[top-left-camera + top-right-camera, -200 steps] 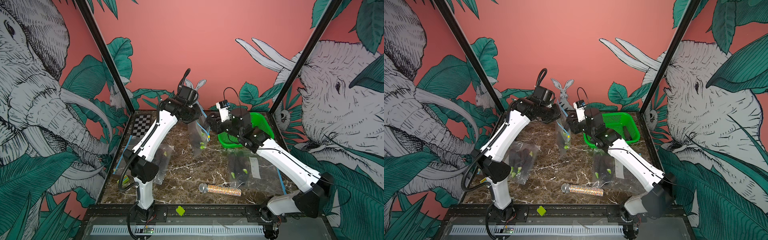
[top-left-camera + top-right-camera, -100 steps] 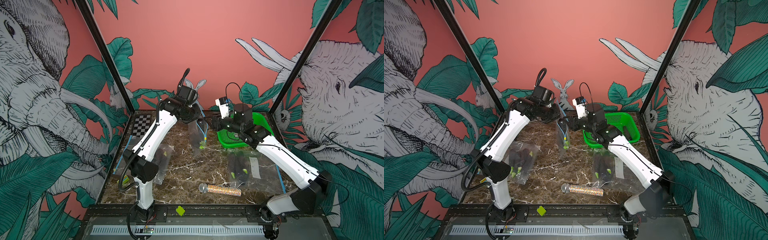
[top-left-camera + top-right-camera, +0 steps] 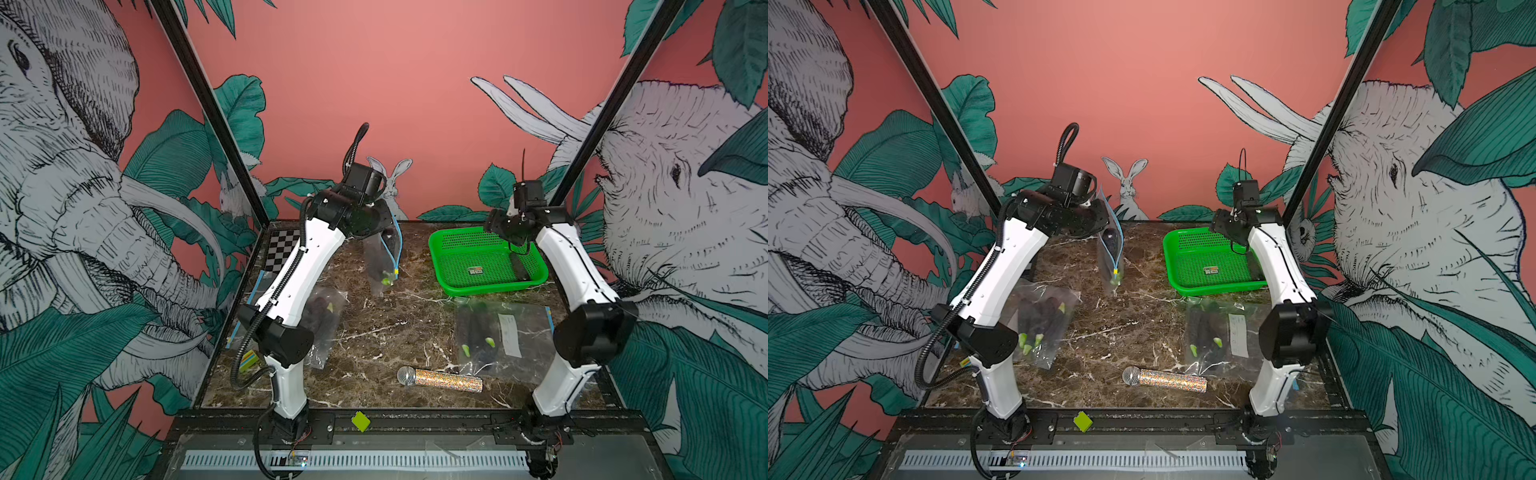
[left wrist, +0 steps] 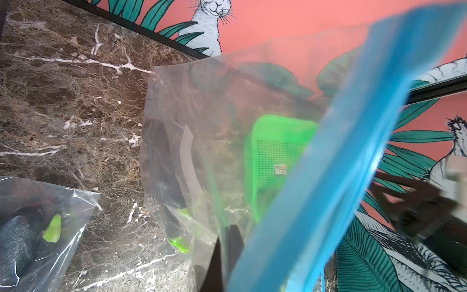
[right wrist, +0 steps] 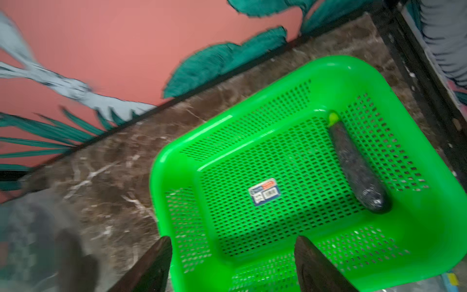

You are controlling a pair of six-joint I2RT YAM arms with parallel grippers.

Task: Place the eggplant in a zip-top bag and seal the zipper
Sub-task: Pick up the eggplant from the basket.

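My left gripper [image 4: 227,252] is shut on the top edge of a clear zip-top bag [image 3: 384,257] with a blue zipper strip [image 4: 341,151]. The bag hangs above the back middle of the table in both top views [image 3: 1111,253]. A dark eggplant with a green stem [image 4: 178,244] lies inside it. Another eggplant [image 5: 358,166] lies in the green basket [image 5: 177,156] at the back right, along its right wall [image 3: 519,266]. My right gripper [image 5: 232,257] is open and empty above the basket's back edge, seen in a top view [image 3: 494,226].
Two other clear bags holding eggplants lie flat, one at the left [image 3: 324,316] and one at the right [image 3: 494,332]. A glittery microphone [image 3: 440,379] lies near the front edge. A checkerboard [image 3: 282,249] sits at the back left corner.
My right arm has swung right, away from the hanging bag to above the green basket, and its jaws have spread wider. The left gripper still holds the bag in the same place.
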